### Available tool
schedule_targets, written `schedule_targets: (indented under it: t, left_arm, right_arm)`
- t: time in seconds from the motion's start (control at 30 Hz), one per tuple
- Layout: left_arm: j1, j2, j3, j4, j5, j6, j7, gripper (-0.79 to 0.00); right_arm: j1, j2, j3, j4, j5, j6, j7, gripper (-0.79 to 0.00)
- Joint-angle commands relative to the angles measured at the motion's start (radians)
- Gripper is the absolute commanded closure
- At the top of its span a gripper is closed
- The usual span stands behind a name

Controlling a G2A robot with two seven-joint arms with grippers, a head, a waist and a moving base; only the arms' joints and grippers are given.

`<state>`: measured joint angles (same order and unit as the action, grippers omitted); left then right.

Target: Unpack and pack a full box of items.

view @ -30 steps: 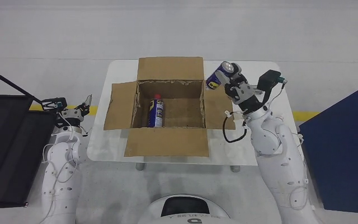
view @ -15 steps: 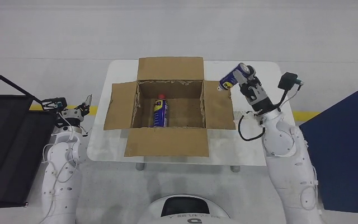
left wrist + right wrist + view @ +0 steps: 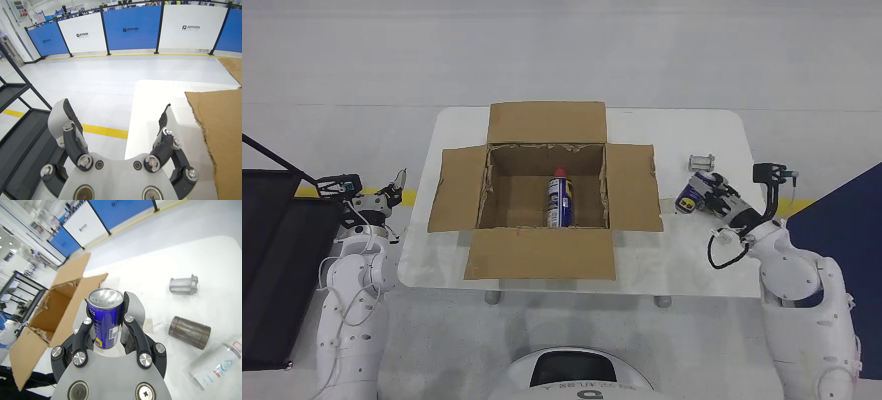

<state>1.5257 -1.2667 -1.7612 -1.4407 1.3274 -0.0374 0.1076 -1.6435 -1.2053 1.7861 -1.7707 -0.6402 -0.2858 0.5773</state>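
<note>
The right gripper (image 3: 105, 307) is clamped around a blue spray can (image 3: 104, 321), held on a slant over the table (image 3: 457, 140) near its right edge. To set it down well, it likely needs a bare patch clear of the silver fitting (image 3: 183, 286), dark cylinder (image 3: 189, 332) and clear bottle (image 3: 213, 368) lying there. It should touch down before release, since a slanted can may roll.

The left gripper (image 3: 117, 106) hangs wide open and empty by the table's left edge.

The open cardboard box (image 3: 547, 125) sits mid-table, with a spray can (image 3: 559, 197) inside.

Beyond are a pale floor (image 3: 85, 75), a yellow line (image 3: 104, 130) and blue-and-white fence panels (image 3: 132, 36).
</note>
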Motion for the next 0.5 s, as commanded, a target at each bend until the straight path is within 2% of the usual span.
schedule_targets:
  t: [0.0,0.23,0.43,0.47]
  left_arm:
    - [0.0,0.0,0.0,0.0,0.0,0.0,0.0,-0.785]
    - [0.0,0.0,0.0,0.0,0.0,0.0,0.0,-0.785]
    - [0.0,0.0,0.0,0.0,0.0,0.0,0.0,-0.785]
    - [0.0,0.0,0.0,0.0,0.0,0.0,0.0,-0.785]
  right_arm:
    - [0.002,0.002,-0.011,0.006,-0.045,0.029,0.028,0.0]
    - [0.056,0.007,-0.089,0.064,-0.197,0.138,0.114,0.0]
    - [0.116,0.007,-0.143,0.123,-0.264,0.211,0.135,0.0]
    - [0.124,0.007,-0.153,0.133,-0.281,0.222,0.139,-0.022]
